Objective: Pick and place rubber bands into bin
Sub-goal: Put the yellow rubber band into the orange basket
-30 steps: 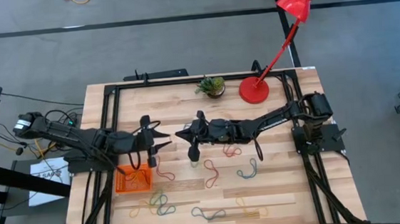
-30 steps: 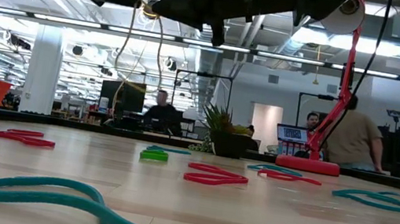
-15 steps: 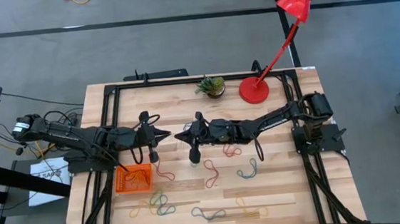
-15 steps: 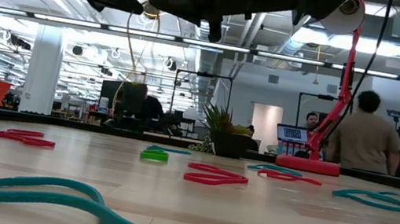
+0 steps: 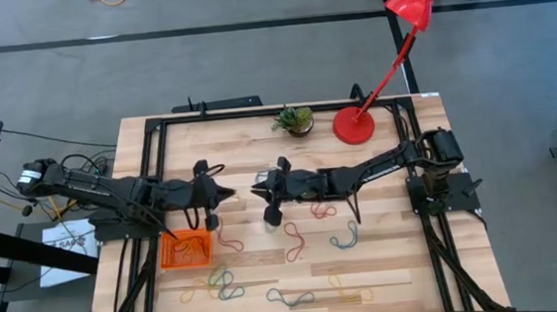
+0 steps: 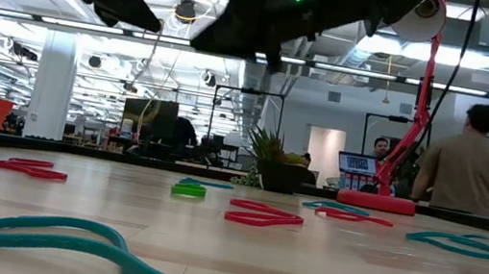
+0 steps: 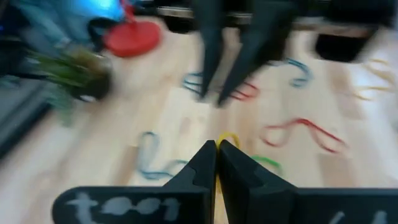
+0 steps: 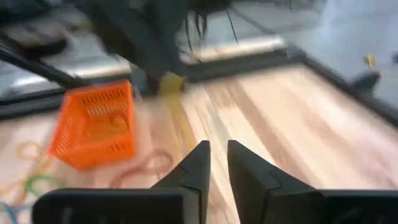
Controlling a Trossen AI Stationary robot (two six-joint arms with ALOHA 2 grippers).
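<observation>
A thin yellow rubber band [image 8: 176, 106] hangs in the air over the middle of the table, with my left gripper [image 5: 224, 193] shut on its top. My right gripper [image 5: 258, 189] faces it tip to tip from the right. It is open and a short way off; in the low view its tips [image 6: 197, 44] stand apart from the band. The orange bin [image 5: 184, 249] sits near the left edge, below the left gripper, with bands inside. Red [image 5: 295, 239], teal [image 5: 345, 235], green and yellow bands lie loose on the wood. My left gripper pinches the yellow band's upper end [image 7: 227, 139] between its two fingertips. The fingers come from the table's left, slanting a little downward. The band hangs slack below them, clear of the table.
A red lamp base [image 5: 354, 126] and a small potted plant [image 5: 297, 121] stand at the far edge. A cluster of bands [image 5: 217, 283] lies near the front edge, more [image 5: 290, 298] to its right. Black frame rails border the table. People stand in the room beyond.
My left gripper has shut on the top of the yellow band, which my right gripper held up between the two. My right gripper has tipped its fingers downward. The band now hangs from the left gripper.
</observation>
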